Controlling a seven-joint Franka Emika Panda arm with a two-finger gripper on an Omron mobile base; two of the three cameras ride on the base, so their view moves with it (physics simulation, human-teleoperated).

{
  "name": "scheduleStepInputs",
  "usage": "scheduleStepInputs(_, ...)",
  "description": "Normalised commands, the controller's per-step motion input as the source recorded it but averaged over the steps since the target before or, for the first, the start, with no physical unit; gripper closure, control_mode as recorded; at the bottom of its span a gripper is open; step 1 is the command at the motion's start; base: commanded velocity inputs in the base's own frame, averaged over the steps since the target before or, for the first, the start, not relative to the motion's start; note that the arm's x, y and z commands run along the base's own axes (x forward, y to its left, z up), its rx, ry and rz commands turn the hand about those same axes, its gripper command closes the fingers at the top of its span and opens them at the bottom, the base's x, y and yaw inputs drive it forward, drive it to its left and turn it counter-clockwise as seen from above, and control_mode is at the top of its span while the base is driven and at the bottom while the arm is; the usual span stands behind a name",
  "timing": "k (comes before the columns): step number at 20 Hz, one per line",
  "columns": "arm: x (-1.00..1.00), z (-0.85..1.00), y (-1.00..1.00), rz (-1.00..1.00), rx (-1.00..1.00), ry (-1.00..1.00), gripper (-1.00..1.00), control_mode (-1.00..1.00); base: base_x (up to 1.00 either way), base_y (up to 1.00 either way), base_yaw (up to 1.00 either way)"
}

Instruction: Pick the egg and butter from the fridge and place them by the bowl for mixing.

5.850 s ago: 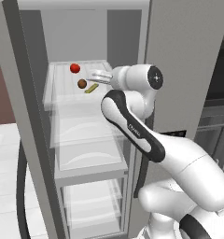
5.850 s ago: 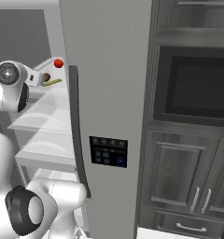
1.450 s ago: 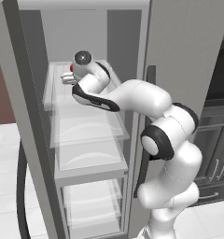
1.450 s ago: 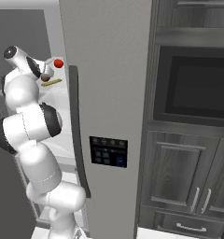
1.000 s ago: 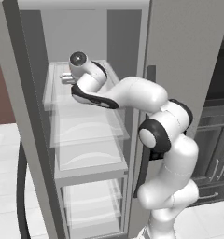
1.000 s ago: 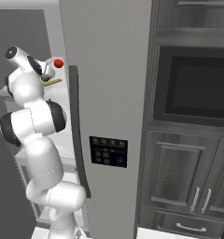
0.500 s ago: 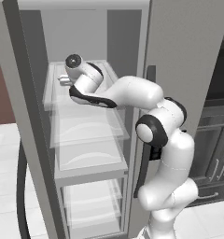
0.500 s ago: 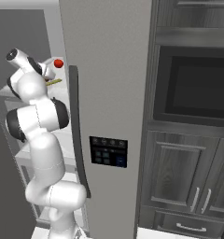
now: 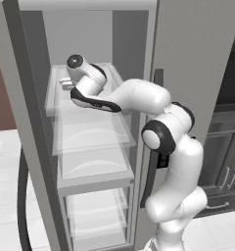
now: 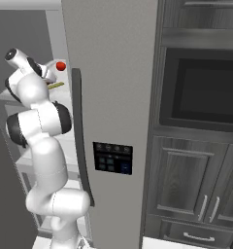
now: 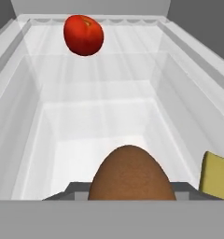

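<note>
fridge (image 9: 198, 54) stood open, pale grey, with see-through white shelves stacked inside. long dark handle (image 10: 78, 141) and dark button panel (image 10: 112, 158) showed on the closed door in the right base view.

arm reached from the base up into the top shelf (image 9: 92, 105), bent sharply at the elbow, hand deep at the shelf's left side. gripper (image 9: 66, 84) pointed into the shelf in the left base view; fingers too small there to read.

hand view: egg (image 11: 131, 173), brown and rounded, sat low and centre, very close to the camera, right where the fingers rise. dark finger parts peeked out on either side of its base, just beside or touching it. could not tell whether the fingers were clamped on the egg or merely flanking it.

butter (image 11: 216, 175), a yellowish block end, lay just beside the egg toward the right edge of the hand view, apart from it by a narrow gap. in the right base view a thin yellowish sliver (image 10: 56, 85) showed on the shelf beyond the hand.

tomato (image 11: 83, 34) rested at the far end of the shelf, well apart from the egg; it also showed as a red dot (image 10: 61, 65) near the door edge in the right base view.

dark cabinets (image 10: 196, 189) and a built-in oven (image 10: 203, 90) stood to the fridge's right.
</note>
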Motion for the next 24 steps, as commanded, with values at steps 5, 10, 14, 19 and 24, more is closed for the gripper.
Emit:
scheduleStepInputs(5,-0.55,0.0,0.06,0.0,0.0,-0.11,1.0,-1.0,0.0,0.0,0.0)
scheduleStepInputs(10,-0.64,0.02,-0.02,0.01,0.0,-0.06,1.0,-1.0,0.0,0.0,0.0)
scheduleStepInputs(14,-0.62,0.13,-0.14,0.0,0.08,-0.04,1.0,-1.0,0.0,0.0,0.0)
scheduleStepInputs(19,-0.72,0.22,-0.18,0.0,0.19,0.0,1.0,-1.0,0.0,0.0,0.0)
scheduleStepInputs(24,-0.78,0.16,-0.23,0.0,0.19,0.0,1.0,-1.0,0.0,0.0,0.0)
